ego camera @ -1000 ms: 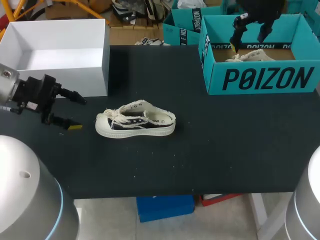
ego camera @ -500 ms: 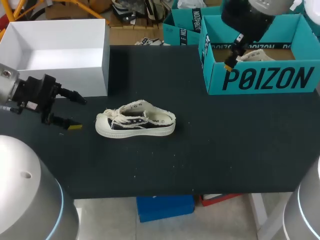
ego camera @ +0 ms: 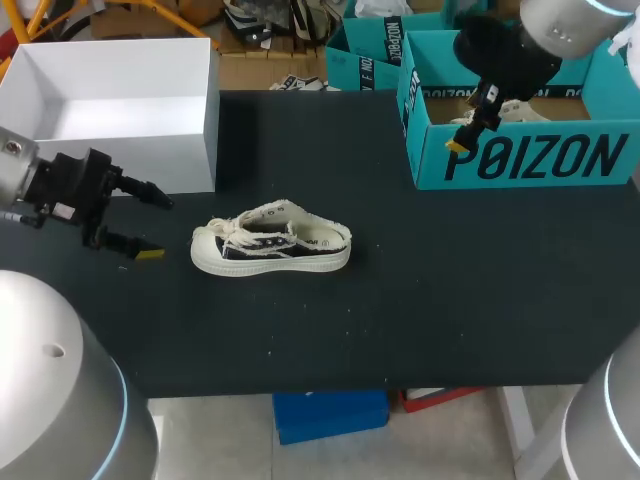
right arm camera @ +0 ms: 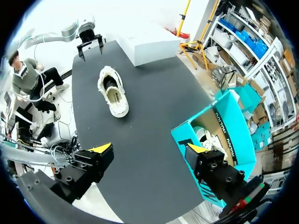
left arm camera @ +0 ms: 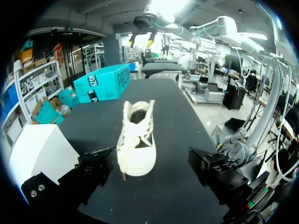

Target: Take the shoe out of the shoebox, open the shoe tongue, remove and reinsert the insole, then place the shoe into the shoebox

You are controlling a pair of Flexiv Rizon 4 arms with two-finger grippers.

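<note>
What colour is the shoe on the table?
The shoe is black with cream sole and laces; head view.

Robot lab: left arm (ego camera: 15, 165) + right arm (ego camera: 560, 25) over blk bench (ego camera: 450, 300).

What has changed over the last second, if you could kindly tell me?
The right gripper drew back from above the inside of the teal shoebox to over its front wall, towards the near side of the table. It is open and took hold of nothing. The left gripper, open, the shoe on the table and the white box stayed as they were.
</note>
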